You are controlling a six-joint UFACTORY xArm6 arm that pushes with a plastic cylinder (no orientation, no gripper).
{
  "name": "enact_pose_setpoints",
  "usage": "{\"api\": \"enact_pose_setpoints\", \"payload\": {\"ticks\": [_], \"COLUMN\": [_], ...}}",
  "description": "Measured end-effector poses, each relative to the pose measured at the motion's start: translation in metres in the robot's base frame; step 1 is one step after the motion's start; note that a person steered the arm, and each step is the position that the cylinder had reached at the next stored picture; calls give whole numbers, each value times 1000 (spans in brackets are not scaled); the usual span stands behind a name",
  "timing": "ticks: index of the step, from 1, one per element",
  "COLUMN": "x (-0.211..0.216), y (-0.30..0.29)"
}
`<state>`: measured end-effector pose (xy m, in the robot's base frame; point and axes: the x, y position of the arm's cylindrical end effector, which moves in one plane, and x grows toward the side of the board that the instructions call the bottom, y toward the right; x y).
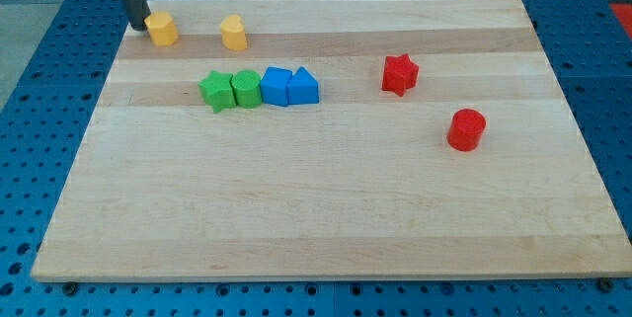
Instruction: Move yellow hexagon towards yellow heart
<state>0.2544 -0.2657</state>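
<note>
Yellow hexagon (162,29) touching my tip (140,27) — on its right — yellow heart (233,33) farther right.

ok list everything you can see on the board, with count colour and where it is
yellow hexagon: 1, yellow, top left of the board
yellow heart: 1, yellow, top left, to the view's right of the hexagon, apart from it
green star: 1, green, left end of a row left of centre
green block: 1, green, second in that row, shape unclear
blue blocks: 2, blue, right half of that row, side by side
red star: 1, red, right of centre
red cylinder: 1, red, right side, below the star
wooden board: 1, light wood, fills the view
my tip: 1, dark rod, at the hexagon's left edge
</note>
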Motion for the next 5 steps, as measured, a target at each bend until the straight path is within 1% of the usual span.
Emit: {"api": "enact_pose_setpoints", "payload": {"ticks": [1,3,4,5], "x": [7,7,7,7], "y": [13,24,43,48]}}
